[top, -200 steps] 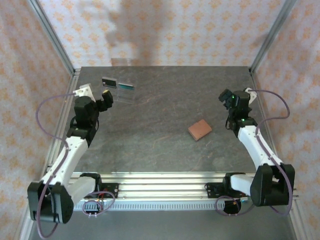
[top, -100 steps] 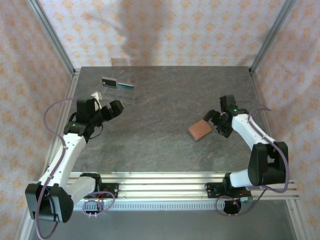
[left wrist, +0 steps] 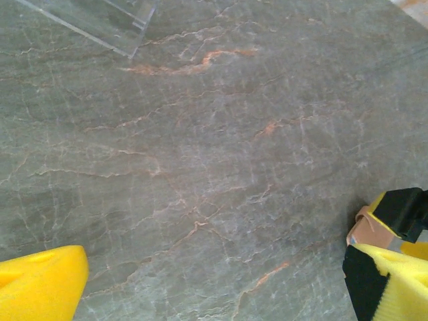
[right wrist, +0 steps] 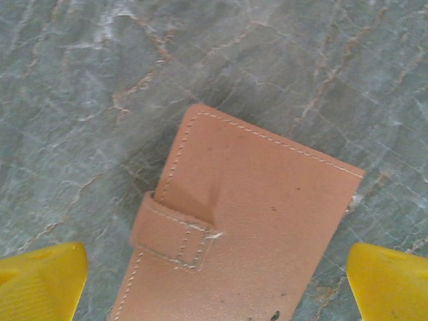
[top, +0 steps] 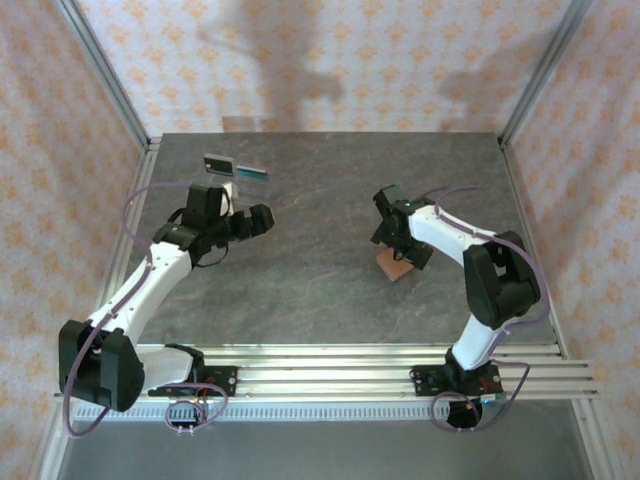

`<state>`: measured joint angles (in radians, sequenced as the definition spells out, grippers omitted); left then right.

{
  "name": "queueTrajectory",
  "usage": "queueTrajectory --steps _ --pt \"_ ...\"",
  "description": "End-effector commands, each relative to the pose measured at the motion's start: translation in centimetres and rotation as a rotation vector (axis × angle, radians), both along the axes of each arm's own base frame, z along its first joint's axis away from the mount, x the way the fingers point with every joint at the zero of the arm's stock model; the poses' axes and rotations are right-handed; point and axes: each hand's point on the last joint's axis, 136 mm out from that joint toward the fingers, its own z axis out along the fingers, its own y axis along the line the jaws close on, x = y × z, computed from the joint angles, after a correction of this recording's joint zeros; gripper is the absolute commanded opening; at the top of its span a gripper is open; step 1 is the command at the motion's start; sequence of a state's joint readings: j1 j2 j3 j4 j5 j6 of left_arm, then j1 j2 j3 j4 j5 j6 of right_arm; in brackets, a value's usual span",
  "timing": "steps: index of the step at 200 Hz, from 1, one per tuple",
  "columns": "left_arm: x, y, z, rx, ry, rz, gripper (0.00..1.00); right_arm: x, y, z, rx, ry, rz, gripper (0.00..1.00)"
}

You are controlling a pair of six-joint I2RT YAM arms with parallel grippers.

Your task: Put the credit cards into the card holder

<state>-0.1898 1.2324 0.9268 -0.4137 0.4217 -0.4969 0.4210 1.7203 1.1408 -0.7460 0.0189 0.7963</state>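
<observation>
The tan leather card holder [right wrist: 267,221] lies closed on the stone table, its strap tab facing left in the right wrist view. My right gripper [right wrist: 214,284] hangs open just above it, with a yellow fingertip [right wrist: 40,281] on either side and no contact visible. From above, the card holder [top: 393,267] peeks out under the right gripper [top: 402,248]. A black credit card [top: 217,165] with a white mark and a teal credit card [top: 254,174] lie at the back left. My left gripper [top: 262,218] is open and empty, in front of and to the right of those cards, over bare table [left wrist: 214,167].
A clear plastic piece [left wrist: 107,20] lies by the cards, with its corner at the top left of the left wrist view. Aluminium frame posts [top: 110,80] and patterned walls close in the table. The front rail [top: 320,360] carries both arm bases.
Both arms have swung in toward the middle of the table. The right gripper moved left to above the card holder. The left gripper moved right and forward, away from the left edge.
</observation>
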Motion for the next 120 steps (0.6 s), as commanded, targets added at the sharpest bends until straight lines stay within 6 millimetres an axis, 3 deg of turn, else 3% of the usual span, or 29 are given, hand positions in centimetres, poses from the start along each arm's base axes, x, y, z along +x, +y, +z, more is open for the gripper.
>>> queueTrajectory --steps 1,45,120 --pt "0.3 -0.2 0.6 0.004 -0.008 -0.015 0.99 -1.1 -1.6 -0.7 -0.066 0.036 -0.051 1.0" --pt "-0.5 -3.4 -1.4 -0.059 0.076 -0.137 0.99 -1.6 0.5 -3.2 0.098 0.129 -0.03 1.0" --pt "-0.8 -4.8 -2.2 -0.126 0.05 -0.07 0.99 -2.4 1.1 -4.4 0.17 0.077 0.023 0.91"
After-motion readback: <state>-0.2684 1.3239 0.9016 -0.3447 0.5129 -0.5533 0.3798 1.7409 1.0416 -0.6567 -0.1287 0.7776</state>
